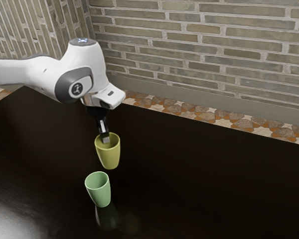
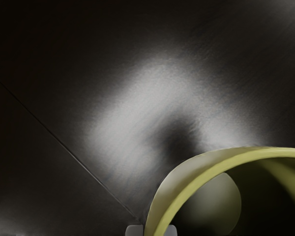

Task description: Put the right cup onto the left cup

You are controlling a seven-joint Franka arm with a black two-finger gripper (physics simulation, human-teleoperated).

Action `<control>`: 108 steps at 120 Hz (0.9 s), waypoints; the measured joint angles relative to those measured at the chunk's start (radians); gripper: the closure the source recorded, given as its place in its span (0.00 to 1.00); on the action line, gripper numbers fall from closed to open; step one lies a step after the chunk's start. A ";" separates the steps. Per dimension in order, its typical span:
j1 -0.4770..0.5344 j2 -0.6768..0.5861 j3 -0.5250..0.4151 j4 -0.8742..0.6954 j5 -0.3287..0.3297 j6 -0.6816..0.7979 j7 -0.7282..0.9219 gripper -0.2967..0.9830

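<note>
In the exterior view my gripper (image 1: 105,137) reaches down to the rim of the yellow cup (image 1: 109,155), shut on the cup's wall with one finger inside. The cup is roughly upright and appears held above the table, a faint yellowish reflection lying well below it. The green cup (image 1: 100,192) stands upright on the table, below the yellow one in that view, with a gap between them. In the wrist view the yellow cup's rim (image 2: 199,169) curves at the lower right, its wall between the two fingertips of my gripper (image 2: 153,230).
The dark, glossy table (image 1: 199,174) extends beyond both cups toward the exterior view's right. A brick wall (image 1: 204,45) rises behind it, above a patterned floor (image 1: 209,116).
</note>
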State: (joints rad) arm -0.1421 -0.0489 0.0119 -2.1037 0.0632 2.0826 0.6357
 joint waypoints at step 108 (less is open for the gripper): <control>0.022 -0.113 -0.029 -0.131 0.014 -0.032 -0.104 0.84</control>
State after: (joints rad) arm -0.1196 -0.1622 -0.0168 -2.2348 0.0768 2.0510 0.5320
